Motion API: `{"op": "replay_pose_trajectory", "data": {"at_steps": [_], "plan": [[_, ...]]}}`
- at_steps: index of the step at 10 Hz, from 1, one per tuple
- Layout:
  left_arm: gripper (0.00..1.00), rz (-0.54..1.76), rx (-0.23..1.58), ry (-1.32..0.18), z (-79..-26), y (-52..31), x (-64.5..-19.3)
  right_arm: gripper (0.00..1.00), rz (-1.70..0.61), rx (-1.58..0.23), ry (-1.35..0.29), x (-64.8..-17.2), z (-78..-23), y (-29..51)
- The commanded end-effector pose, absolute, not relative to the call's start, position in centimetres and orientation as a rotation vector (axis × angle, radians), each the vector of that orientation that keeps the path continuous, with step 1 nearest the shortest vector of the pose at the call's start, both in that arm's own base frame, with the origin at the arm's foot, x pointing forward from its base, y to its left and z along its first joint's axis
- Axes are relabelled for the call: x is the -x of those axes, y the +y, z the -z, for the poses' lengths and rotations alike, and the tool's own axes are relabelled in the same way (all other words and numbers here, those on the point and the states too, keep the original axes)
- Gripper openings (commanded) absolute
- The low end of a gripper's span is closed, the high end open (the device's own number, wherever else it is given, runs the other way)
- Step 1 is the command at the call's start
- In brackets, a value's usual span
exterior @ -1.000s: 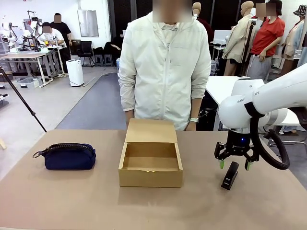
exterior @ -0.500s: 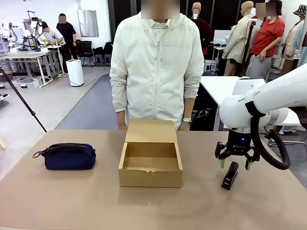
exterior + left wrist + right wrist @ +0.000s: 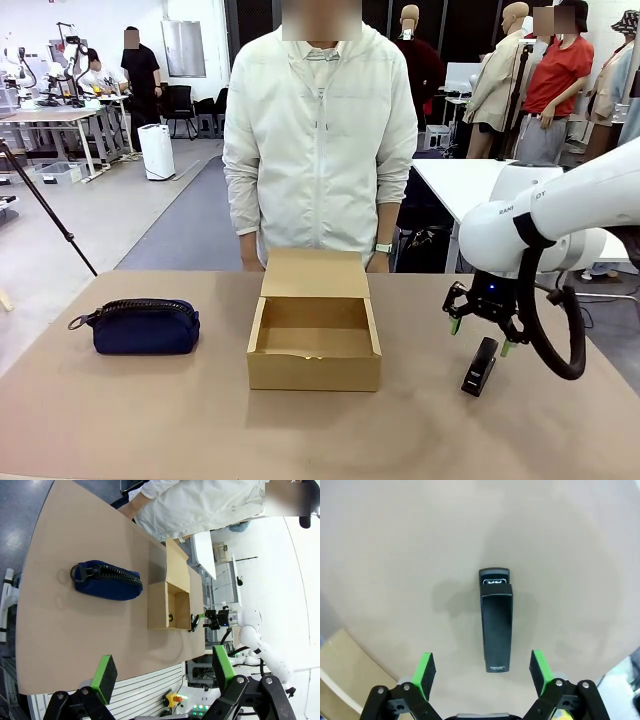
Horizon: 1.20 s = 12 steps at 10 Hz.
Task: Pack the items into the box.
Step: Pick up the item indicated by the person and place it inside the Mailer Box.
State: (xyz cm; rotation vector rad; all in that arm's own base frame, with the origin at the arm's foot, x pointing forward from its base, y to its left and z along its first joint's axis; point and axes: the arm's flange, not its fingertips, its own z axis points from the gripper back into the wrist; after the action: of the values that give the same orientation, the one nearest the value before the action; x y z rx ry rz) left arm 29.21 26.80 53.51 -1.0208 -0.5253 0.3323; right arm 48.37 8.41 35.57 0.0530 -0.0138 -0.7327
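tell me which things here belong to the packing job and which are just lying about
Job: navy pouch, black stapler, cardboard box.
Lying about: white floor unit, tripod leg, white table behind the person.

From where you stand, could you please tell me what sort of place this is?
Probably a robotics lab in an open hall: a white robot arm hangs over a brown table, and a workbench stands farther off beside a tripod leg.
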Motion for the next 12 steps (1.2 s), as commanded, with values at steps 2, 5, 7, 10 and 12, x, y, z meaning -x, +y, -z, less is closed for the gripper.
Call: {"op": "replay_pose_trajectory", "data": {"at_steps": [2,5,7,10,12], "plan": [[1.0,-0.32,1.037,-0.541,-53.5,26.9,-29.2,1.0,0.812,0.038,-0.058,-47.0,-34.6,9.4],[1.0,-0.32,1.037,-0.541,-53.5,26.9,-29.2,1.0,0.753,0.024,-0.048,-47.3,-34.2,9.2],[1.0,-0.32,1.037,-0.541,-53.5,26.9,-29.2,1.0,0.769,0.014,-0.012,-47.9,-31.1,8.7],[1.0,-0.32,1.037,-0.541,-53.5,26.9,-29.2,1.0,0.756,-0.031,-0.001,-47.7,-28.1,8.5],[1.0,-0.32,1.037,-0.541,-53.5,26.9,-29.2,0.5,0.762,-0.029,-0.033,-47.5,-28.6,8.3]]}}
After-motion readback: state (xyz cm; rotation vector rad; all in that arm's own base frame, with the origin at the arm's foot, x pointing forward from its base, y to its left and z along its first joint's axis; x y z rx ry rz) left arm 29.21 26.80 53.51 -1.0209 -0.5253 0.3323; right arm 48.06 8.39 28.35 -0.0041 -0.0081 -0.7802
